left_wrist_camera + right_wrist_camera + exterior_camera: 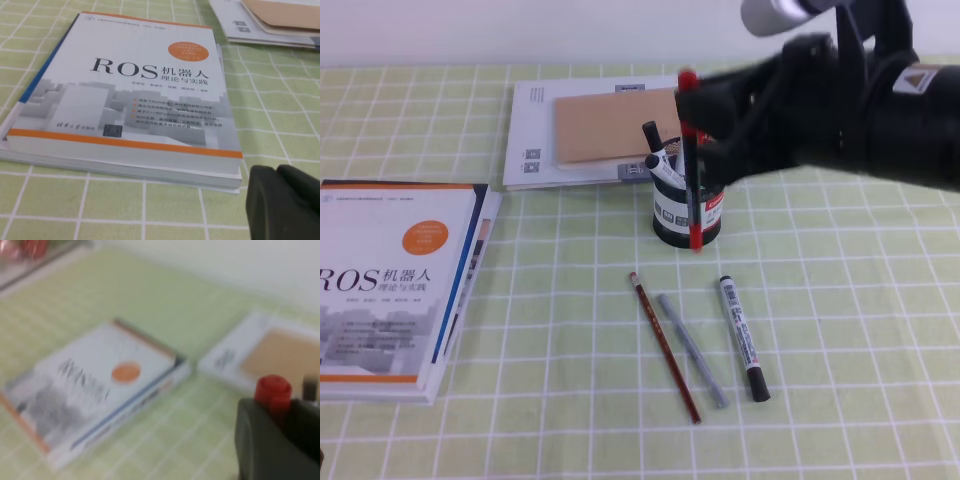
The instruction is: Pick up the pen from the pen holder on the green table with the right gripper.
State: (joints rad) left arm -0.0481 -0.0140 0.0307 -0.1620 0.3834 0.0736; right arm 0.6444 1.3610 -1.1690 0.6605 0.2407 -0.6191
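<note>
Right claw [692, 135] grips pen [690, 190] above seemingly marker-filled pen holder [686, 218].

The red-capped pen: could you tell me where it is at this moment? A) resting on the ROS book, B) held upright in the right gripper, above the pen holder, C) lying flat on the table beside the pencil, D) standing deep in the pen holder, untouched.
B: the pen stands upright, clamped in the right gripper, with its red tip in front of the pen holder.
</note>
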